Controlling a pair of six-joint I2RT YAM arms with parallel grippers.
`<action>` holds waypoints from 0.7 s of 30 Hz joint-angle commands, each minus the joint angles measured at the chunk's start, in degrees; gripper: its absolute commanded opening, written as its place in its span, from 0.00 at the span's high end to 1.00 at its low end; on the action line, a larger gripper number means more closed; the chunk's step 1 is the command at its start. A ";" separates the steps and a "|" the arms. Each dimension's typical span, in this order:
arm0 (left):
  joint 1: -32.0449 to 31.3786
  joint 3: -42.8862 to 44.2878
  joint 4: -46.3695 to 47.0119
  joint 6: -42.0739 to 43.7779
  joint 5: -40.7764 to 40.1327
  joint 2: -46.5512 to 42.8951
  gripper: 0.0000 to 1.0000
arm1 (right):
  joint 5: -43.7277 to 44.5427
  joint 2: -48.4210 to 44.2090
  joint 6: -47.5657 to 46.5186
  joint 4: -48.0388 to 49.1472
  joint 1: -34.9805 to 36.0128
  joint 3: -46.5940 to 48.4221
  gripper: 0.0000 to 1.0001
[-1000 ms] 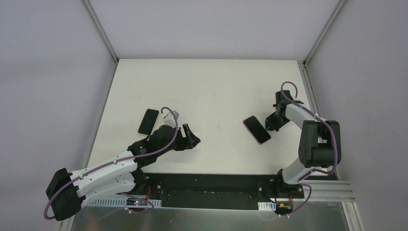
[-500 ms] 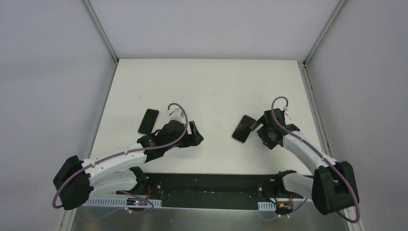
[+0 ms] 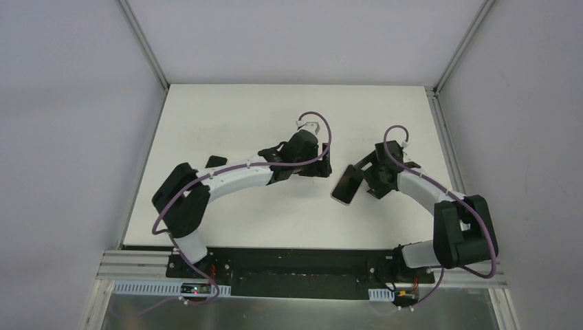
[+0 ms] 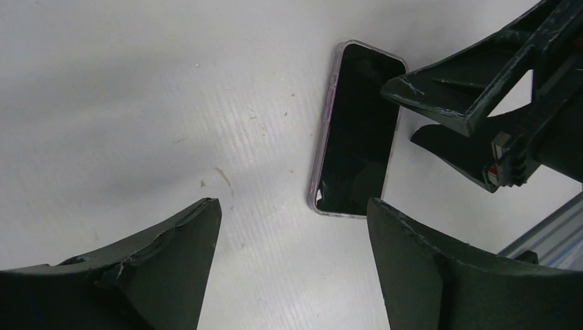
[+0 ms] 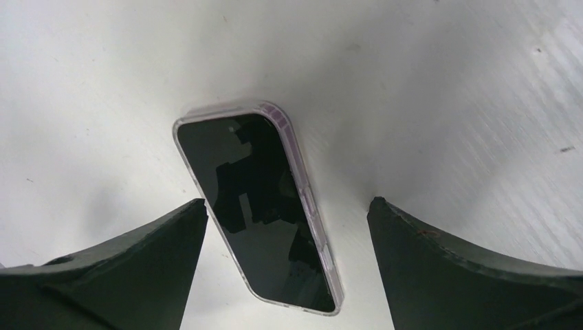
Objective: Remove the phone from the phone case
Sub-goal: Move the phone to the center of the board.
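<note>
- The left arm (image 3: pixel 227 180) runs in a long arc from its base at the near left, over a raised elbow, then right toward the middle of the table (image 3: pixel 275 117).
- The left gripper (image 4: pixel 292 203) points right at the phone (image 5: pixel 258 213) and stops just short of it. Its jaws are wide apart and hold nothing.
- The right arm (image 3: pixel 430 192) bends at an elbow near the right edge and reaches left and slightly far.
- The right gripper (image 5: pixel 287 202) hangs over the phone with its jaws spread wide, one finger to each side, neither touching it.
- The phone lies flat and screen up, right of centre between the two grippers, seated in its clear, purplish case (image 5: pixel 303 192).
- A dark flat object (image 3: pixel 215 161) lies at the left, partly hidden behind the left arm.
</note>
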 commanded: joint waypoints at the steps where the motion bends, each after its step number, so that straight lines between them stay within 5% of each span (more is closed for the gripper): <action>1: 1.39 6.35 -2.02 3.35 4.72 7.04 0.21 | -1.61 3.00 0.02 1.54 -1.11 2.16 0.11; 11: 2.13 14.15 -2.02 2.95 10.03 18.74 0.27 | -3.35 4.55 -0.83 2.23 -0.43 1.65 0.33; 21: 1.28 12.10 -1.35 1.14 13.54 21.24 0.37 | -6.06 6.36 -1.20 2.34 2.11 0.80 0.48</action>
